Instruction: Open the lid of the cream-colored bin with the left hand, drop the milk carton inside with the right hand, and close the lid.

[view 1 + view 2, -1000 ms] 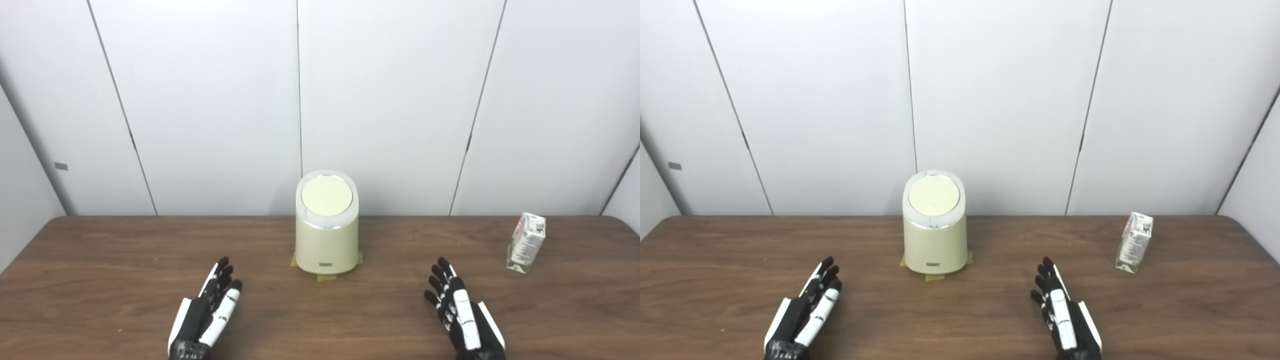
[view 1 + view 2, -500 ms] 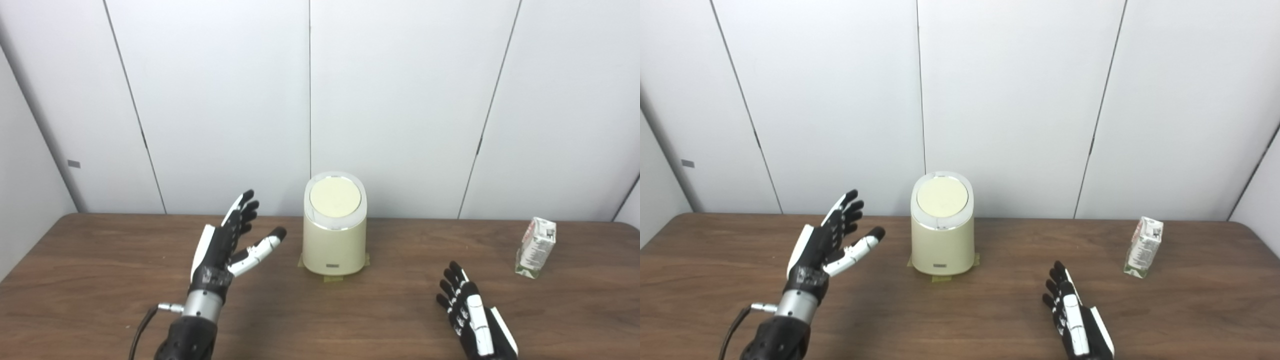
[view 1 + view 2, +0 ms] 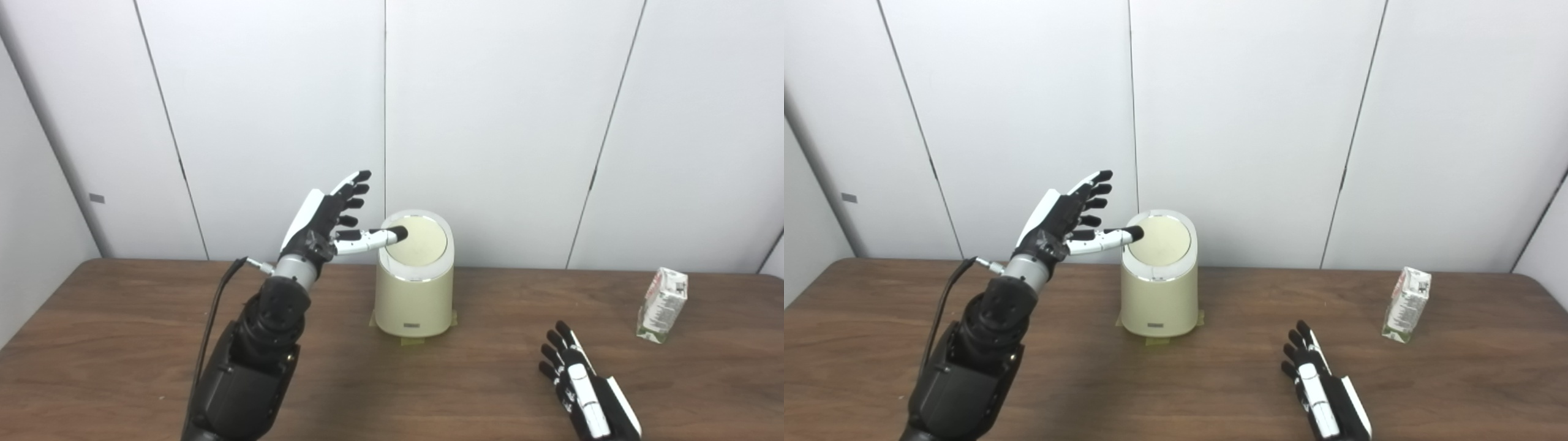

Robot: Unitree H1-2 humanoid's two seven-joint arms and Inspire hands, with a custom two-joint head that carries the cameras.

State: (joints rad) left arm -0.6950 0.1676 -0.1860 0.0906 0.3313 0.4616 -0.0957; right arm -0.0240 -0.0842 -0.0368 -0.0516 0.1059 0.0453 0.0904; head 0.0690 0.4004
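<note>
Left hand (image 3: 327,220) raised beside bin (image 3: 414,288), lid (image 3: 419,241) closed.

Item count on the table

We count one cream-colored bin (image 3: 414,288) with one lid (image 3: 419,241), one milk carton (image 3: 662,304), one table (image 3: 122,343), and two robot hands: one left hand (image 3: 324,223), one right hand (image 3: 585,395).

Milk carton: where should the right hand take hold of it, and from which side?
Probably around the carton's tall middle, thumb and fingers across its narrow flat faces. It stands upright, leaning slightly, alone on the table right of the bin. The open right hand lies nearer the camera, so coming from the front-left looks unobstructed.
</note>
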